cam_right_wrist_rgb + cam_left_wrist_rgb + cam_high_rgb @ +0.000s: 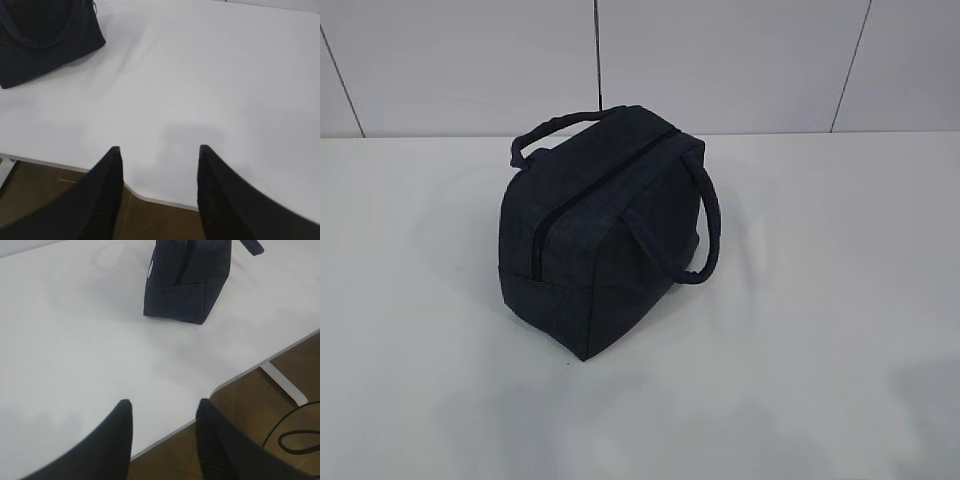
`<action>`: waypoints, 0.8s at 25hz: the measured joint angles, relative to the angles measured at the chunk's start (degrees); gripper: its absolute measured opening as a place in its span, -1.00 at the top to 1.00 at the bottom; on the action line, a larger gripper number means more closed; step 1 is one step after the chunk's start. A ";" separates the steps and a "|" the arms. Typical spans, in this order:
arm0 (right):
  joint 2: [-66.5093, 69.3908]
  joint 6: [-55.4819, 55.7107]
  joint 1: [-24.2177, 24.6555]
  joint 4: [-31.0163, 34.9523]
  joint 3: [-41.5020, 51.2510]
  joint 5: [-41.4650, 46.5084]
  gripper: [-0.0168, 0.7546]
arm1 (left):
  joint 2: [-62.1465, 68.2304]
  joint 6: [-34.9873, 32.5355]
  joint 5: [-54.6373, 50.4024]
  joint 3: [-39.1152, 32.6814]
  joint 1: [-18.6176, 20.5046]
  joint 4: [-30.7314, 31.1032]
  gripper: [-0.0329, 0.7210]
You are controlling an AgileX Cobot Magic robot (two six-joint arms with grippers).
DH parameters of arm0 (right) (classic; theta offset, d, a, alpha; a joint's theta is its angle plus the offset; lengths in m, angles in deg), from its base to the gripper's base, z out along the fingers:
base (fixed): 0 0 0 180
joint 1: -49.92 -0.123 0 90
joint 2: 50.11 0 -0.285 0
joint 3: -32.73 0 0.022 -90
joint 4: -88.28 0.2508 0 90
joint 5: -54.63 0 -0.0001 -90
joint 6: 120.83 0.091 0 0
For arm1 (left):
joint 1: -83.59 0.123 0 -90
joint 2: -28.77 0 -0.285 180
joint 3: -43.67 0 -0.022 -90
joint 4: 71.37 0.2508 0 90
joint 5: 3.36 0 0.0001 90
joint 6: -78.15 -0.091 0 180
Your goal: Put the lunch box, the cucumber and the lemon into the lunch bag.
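The dark navy lunch bag (600,240) stands on the white table, its top zipper shut and one loop handle hanging down over its right side and the other at its back left top edge. It also shows at the top of the left wrist view (187,282), with a white logo on its side, and at the top left of the right wrist view (42,35). The lunch box, cucumber and lemon are out of view. My left gripper (164,407) is open and empty above the table's near edge, well short of the bag. My right gripper (159,150) is open and empty above the near edge too. Neither gripper shows in the exterior view.
The white table (820,300) meets a pale panelled wall (720,60) behind. Its front edge (240,377) has brown floor below, with a white table leg (285,382) and a black cable (300,437).
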 joint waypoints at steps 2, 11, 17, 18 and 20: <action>-0.05 -0.10 0.00 1.41 0.13 0.29 -0.01 | 0.00 0.04 0.15 0.00 0.00 0.11 0.11; -0.05 -0.23 0.00 5.85 1.39 1.67 -0.01 | 0.00 0.13 0.29 0.00 0.00 3.13 0.12; -0.05 -0.23 0.22 5.99 1.39 1.70 -0.01 | 0.00 0.13 0.29 0.00 1.57 3.40 0.12; -0.05 -0.23 0.72 5.99 1.39 1.70 -0.01 | 0.00 0.13 0.29 0.00 2.49 3.40 0.12; -0.05 -0.23 2.87 5.99 1.39 1.70 -0.01 | 0.00 0.13 0.37 0.00 5.30 3.40 0.12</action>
